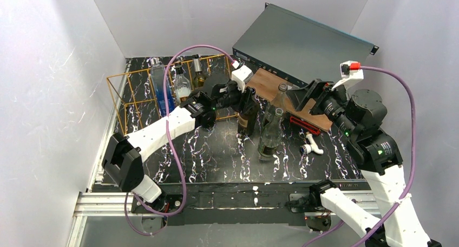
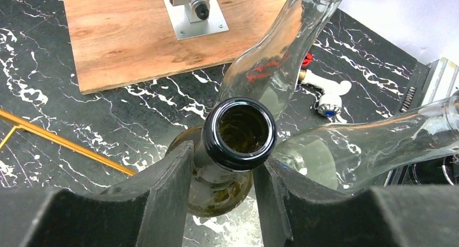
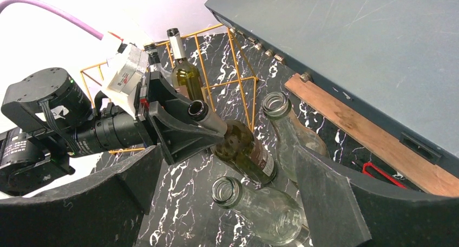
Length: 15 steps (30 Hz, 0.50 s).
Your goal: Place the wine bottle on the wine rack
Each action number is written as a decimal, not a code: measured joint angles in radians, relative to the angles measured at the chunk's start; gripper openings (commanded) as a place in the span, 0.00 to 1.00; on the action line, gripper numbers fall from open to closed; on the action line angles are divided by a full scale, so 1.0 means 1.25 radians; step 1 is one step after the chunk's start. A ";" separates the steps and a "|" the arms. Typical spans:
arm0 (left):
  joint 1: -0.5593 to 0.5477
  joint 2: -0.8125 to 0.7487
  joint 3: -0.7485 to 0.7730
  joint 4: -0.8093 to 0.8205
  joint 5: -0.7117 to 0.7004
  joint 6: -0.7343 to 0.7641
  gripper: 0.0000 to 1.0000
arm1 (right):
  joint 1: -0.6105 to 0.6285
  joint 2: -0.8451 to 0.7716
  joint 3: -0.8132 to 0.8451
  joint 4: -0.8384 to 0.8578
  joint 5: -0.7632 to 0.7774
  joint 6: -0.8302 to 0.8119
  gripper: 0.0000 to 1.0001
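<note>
Left jaws of left gripper [image 2: 224,157] clamped on neck of dark wine bottle [image 1: 248,117]. Bottle upright on desk [image 1: 216,160], just right of wire wine rack [image 1: 122,90], beside two clear bottles [image 1: 270,136]. Right gripper [image 3: 224,149] jaws apart, holding nothing.

Black table [image 1: 216,157] veined with white marble streaks, orange-gold wine rack [image 1: 121,90], dark olive-green wine bottle [image 2: 238,130], clear glass bottles [image 1: 269,140], brown wood-grain board [image 2: 124,36], purple cables [image 1: 413,122], slate-grey box [image 1: 303,41], white arms [image 1: 157,130]

Black marbled table [image 1: 216,160]: wine rack [image 1: 122,92] far left, wooden board [image 1: 270,84] behind, wine bottle [image 1: 248,117], clear bottles [image 1: 269,141], white fitting [image 1: 313,145].
</note>
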 measured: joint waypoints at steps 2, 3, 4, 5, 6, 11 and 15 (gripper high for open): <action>0.000 0.007 0.005 0.001 -0.001 0.000 0.42 | 0.000 -0.001 -0.003 0.000 0.000 0.000 1.00; 0.000 0.012 0.007 0.003 -0.002 -0.001 0.42 | 0.000 -0.001 -0.003 0.000 0.000 0.000 1.00; 0.000 0.017 0.009 0.005 -0.002 -0.001 0.41 | 0.000 -0.002 -0.003 0.000 0.000 0.000 1.00; 0.000 0.022 0.010 0.006 -0.003 -0.001 0.41 | 0.000 -0.002 -0.003 0.000 0.000 0.000 1.00; 0.000 0.025 0.011 0.007 -0.003 -0.001 0.40 | 0.000 -0.002 -0.003 0.000 0.000 0.000 1.00; 0.000 0.033 0.014 0.012 -0.003 -0.002 0.37 | 0.000 -0.002 -0.003 0.000 0.000 0.000 1.00; 0.000 0.034 0.016 0.012 -0.005 0.001 0.27 | 0.000 -0.002 -0.004 0.000 0.000 0.000 1.00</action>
